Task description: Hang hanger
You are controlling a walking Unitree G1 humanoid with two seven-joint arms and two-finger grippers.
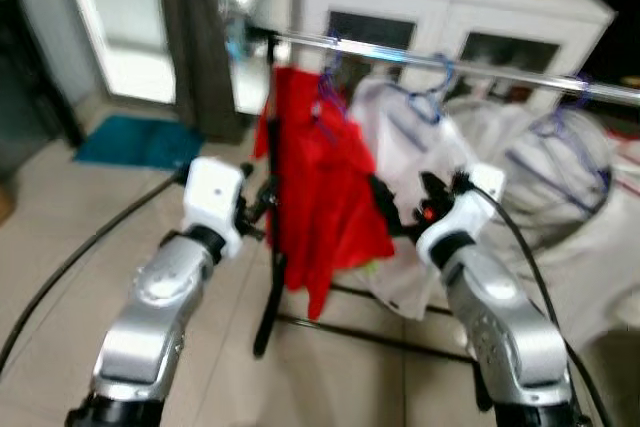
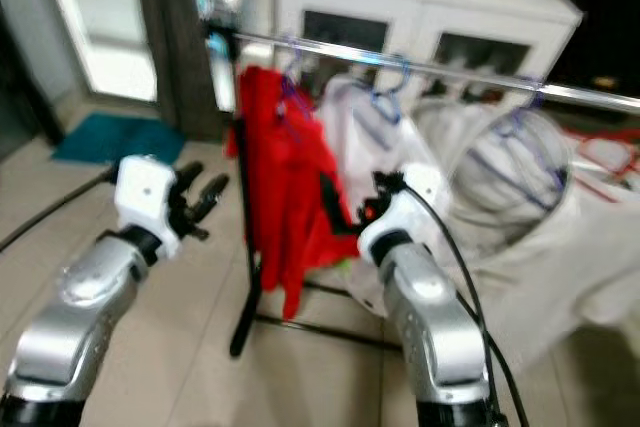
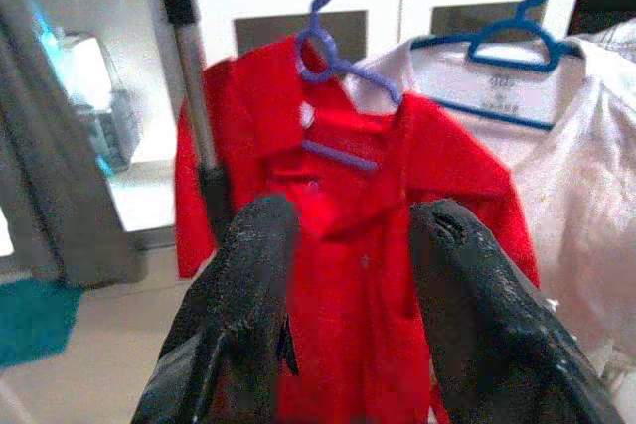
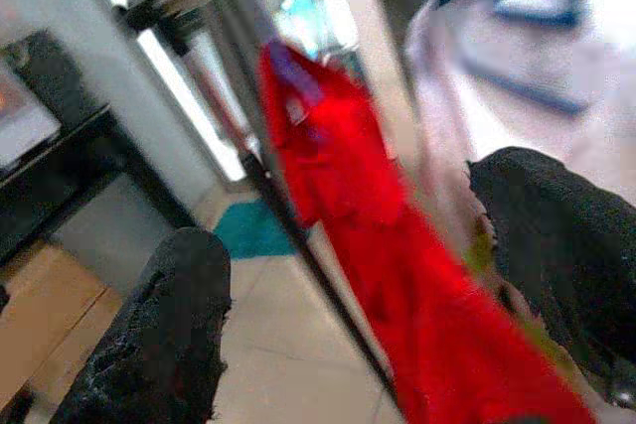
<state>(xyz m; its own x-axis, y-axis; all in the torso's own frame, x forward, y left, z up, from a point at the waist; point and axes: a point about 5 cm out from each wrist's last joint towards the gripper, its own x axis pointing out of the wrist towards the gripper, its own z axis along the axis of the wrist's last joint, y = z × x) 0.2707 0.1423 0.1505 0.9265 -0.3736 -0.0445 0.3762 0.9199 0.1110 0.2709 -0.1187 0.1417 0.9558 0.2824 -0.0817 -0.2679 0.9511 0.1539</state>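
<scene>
Already on the rail [image 1: 480, 72], red shirt [image 3: 368, 245] (purple hanger [image 3: 333, 67]), both grippers apart

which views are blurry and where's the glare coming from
Both eye views are soft with motion blur; the bright doorway is blown out. The left wrist view is sharpest, showing the red shirt crisply. The right wrist view smears the white shirt.
</scene>
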